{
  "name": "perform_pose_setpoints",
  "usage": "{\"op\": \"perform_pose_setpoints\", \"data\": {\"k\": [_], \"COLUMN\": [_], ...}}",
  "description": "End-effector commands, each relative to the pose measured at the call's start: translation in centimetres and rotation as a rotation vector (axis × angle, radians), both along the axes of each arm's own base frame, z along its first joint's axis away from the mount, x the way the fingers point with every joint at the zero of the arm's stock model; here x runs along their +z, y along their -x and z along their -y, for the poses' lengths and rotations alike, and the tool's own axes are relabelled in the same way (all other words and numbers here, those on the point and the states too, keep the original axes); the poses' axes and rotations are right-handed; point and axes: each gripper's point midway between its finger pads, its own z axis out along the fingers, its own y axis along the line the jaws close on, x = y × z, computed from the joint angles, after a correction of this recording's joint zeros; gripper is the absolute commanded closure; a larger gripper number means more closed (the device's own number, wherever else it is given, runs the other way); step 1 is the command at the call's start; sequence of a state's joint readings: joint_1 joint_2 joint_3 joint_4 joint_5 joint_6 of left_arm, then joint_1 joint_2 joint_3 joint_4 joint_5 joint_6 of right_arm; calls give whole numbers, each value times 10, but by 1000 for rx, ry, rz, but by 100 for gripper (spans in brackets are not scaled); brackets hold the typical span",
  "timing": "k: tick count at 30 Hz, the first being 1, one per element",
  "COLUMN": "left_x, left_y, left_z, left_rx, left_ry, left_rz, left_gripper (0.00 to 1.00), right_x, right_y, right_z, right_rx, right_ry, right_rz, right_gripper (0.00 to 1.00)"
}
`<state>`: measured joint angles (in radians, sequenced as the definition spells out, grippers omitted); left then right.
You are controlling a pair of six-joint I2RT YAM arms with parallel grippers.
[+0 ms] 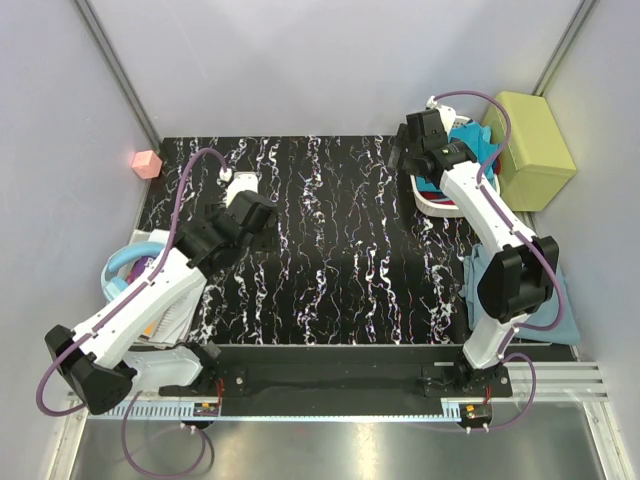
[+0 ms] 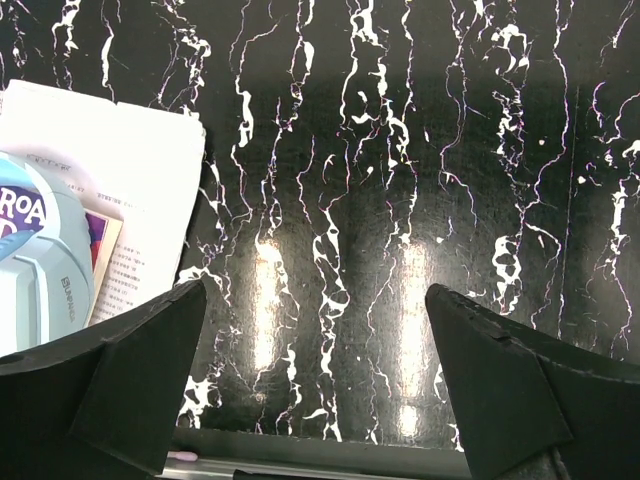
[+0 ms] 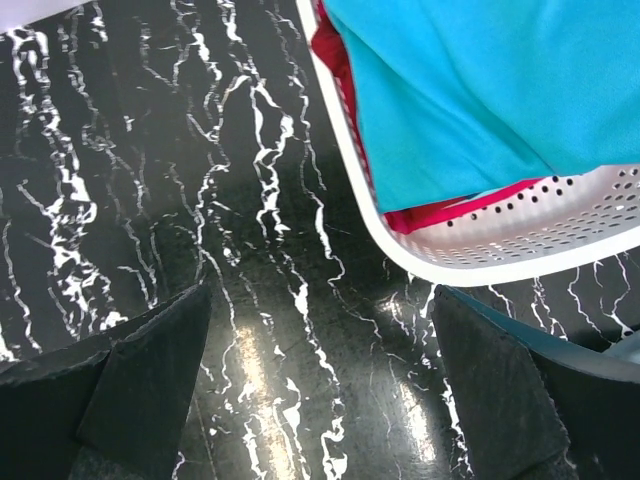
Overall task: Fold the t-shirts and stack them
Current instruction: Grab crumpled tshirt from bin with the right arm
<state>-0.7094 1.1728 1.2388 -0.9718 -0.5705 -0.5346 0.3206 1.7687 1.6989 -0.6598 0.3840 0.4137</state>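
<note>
A white slatted basket at the back right holds t-shirts: a bright blue one on top and a red one under it. They also show in the top view. A folded grey-blue and teal shirt pile lies at the right edge, partly hidden by the right arm. My right gripper hovers open and empty just left of the basket; its jaws frame bare table. My left gripper is open and empty over the table's left side.
A yellow-green padded box stands to the right of the basket. A pink cube sits at the back left. A white booklet and a light-blue object lie at the left edge.
</note>
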Motion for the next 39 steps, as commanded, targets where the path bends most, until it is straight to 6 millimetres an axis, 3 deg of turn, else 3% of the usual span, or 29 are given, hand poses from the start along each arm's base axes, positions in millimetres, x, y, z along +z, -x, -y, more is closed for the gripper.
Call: {"op": "perform_pose_setpoints", "data": {"k": [1, 12, 19, 22, 23, 25, 26, 27, 29, 30, 31, 35, 36, 39], "left_x": [12, 40, 20, 13, 14, 10, 9, 6, 0, 3, 4, 0, -2, -7], "left_y": [-3, -5, -10, -9, -8, -5, -5, -1, 3, 6, 8, 15, 15, 17], "left_z": [7, 28, 33, 33, 32, 29, 27, 23, 16, 12, 10, -5, -8, -18], "left_rx": [-25, -73, -52, -55, -70, -81, -92, -95, -92, -95, -92, -87, -81, -57], "left_ry": [49, 242, 263, 253, 248, 227, 214, 206, 185, 189, 188, 143, 128, 82], "left_rz": [41, -7, -95, -117, -110, -109, -100, -97, -89, -69, -57, -31, -30, -31], "left_gripper": [1, 1, 1, 1, 1, 1, 1, 1, 1, 1, 1, 1, 1, 1], "right_x": [27, 43, 50, 54, 55, 54, 53, 63, 53, 66, 52, 41, 27, -2], "right_y": [4, 10, 11, 8, 3, -8, -15, -22, -38, -48, -59, -85, -90, -92], "right_z": [-1, -9, 3, 14, 31, 45, 66, 70, 77, 78, 78, 81, 86, 96], "right_rx": [4, 31, 2, -28, -75, -107, -159, -166, -179, -187, -192, -207, -212, -244], "right_ry": [25, 42, 103, 117, 88, 22, -3, -10, 49, 52, 73, 86, 67, 16], "right_rz": [71, 86, 104, 113, 118, 107, 104, 122, 107, 138, 113, 104, 76, 11], "right_gripper": [0, 1, 0, 0, 0, 0, 0, 0, 0, 0, 0, 0, 2, 17]}}
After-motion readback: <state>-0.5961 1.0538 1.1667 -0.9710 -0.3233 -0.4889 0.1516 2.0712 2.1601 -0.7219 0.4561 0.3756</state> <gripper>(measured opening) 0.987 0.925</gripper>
